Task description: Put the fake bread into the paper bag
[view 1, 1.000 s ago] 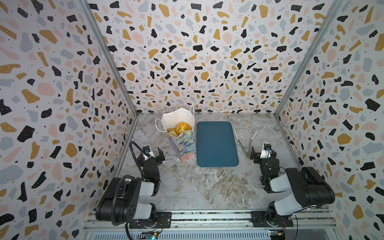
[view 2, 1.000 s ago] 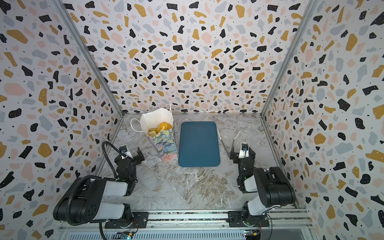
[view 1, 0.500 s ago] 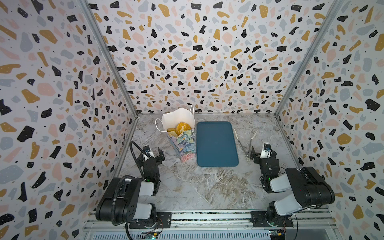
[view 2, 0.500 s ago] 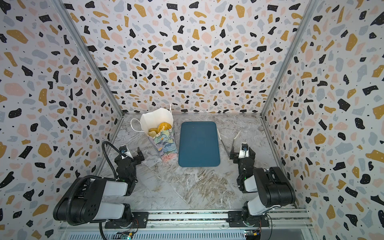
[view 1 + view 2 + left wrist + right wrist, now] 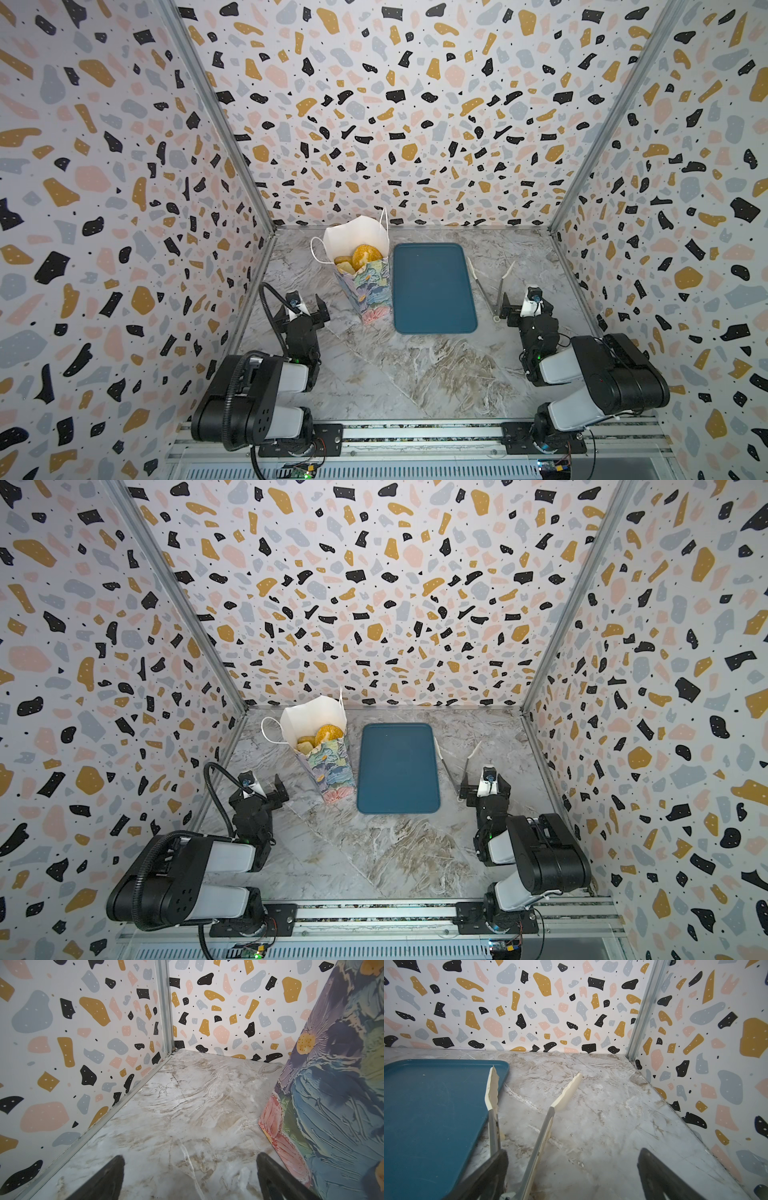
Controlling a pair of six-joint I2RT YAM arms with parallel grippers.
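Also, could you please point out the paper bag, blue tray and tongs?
paper bag (image 5: 370,291): in a top view, painted front wall.
blue tray (image 5: 434,291): in a top view, bare middle.
tongs (image 5: 567,1093): right wrist view, cream tip.

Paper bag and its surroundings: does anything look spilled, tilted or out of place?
Nothing is spilled. The paper bag stands upright beside the blue tray, with the fake bread piled near its mouth. Only the tongs lie loose on the marble table, right of the tray.
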